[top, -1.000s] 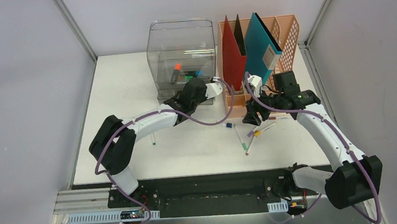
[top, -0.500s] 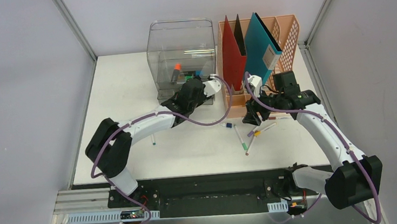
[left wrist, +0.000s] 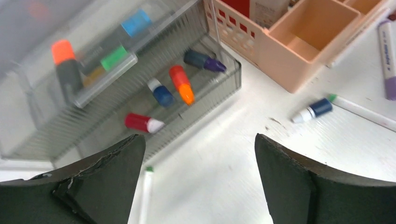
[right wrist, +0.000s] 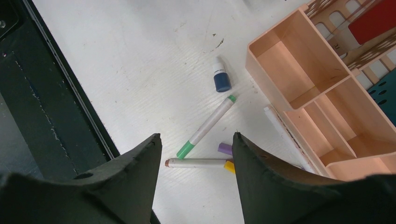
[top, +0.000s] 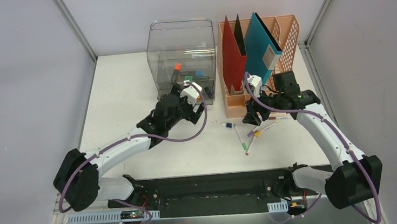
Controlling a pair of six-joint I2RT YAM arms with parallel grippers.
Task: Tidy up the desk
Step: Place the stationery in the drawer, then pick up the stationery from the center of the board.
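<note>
Moved: left arm has drawn back from the drawer box toward the lower left of the top view, and its jaws have spread wide; right arm has stayed where it was.
Left end effector (left wrist: 197, 140): open, nothing between the fingers; it sits just in front of the box, left of centre in the top view.
Right end effector (right wrist: 196, 137): fingers apart and gripping nothing; it hangs over loose pens right of centre in the top view.
Table (top: 124, 91): white top filling the middle of the top view between grey walls, arm bases along its lower edge.
Box (top: 183, 53): clear, at the table's far edge, upper centre of the top view.
Drawer (left wrist: 224, 81): lowest level of the box, pulled out toward the left arm; holds a red-orange marker (left wrist: 181, 84), a blue one (left wrist: 161, 92), a red one (left wrist: 142, 122) and a dark purple one (left wrist: 204, 60).
Rack (top: 287, 34): peach, just right of the box, with a red folder (top: 232, 55) and a teal folder (top: 260, 44) standing in it.
Front trays (right wrist: 299, 74): low peach compartments of the rack, upper right of the right wrist view.
Loose items: green-tipped pen (right wrist: 208, 126), white pen (right wrist: 196, 163) and small blue-capped piece (right wrist: 222, 79) lie on the table near the trays; purple and yellow ends show beside them.
Stray pen (left wrist: 146, 186): white with a green tip, on the table at the lower left of the left wrist view.
</note>
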